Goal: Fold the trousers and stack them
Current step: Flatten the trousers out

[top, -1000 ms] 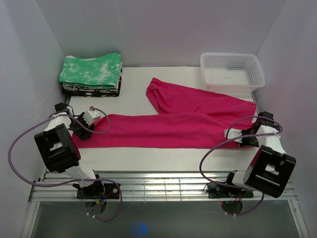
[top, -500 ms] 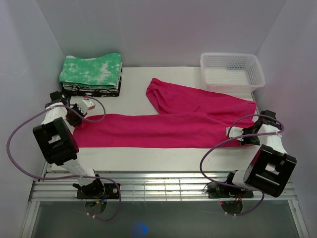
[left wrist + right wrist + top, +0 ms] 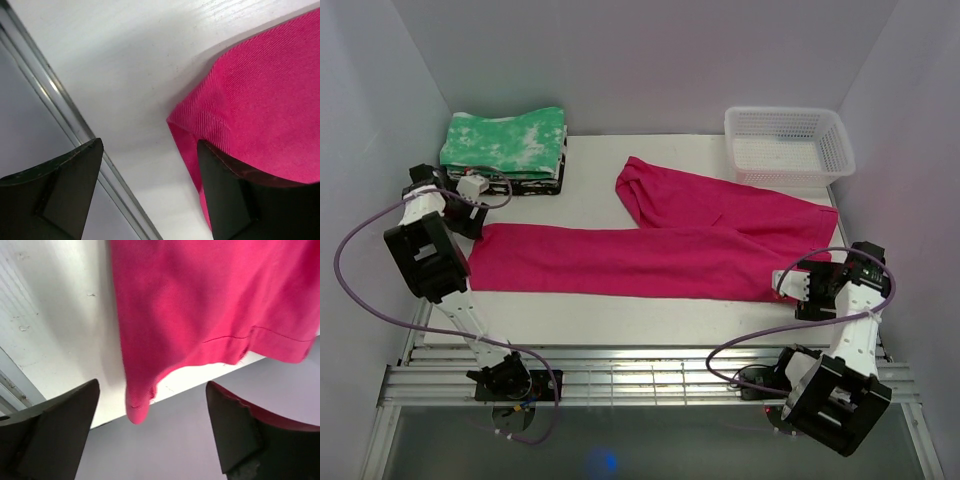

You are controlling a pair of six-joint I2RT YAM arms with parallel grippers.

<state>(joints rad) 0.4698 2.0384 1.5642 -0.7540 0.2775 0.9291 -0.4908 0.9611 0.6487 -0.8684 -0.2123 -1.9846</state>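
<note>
A folded green-and-white cloth sits at the far left corner of the table. Just in front of it the left jaws stand spread wide and empty, beside a leg hem of the trousers. The magenta trousers lie flat across the table, one leg stretched leftward, the other angled toward the back. A white basket stands far right. The right jaws, spread and empty, hang by the waist end at the table's right edge.
</note>
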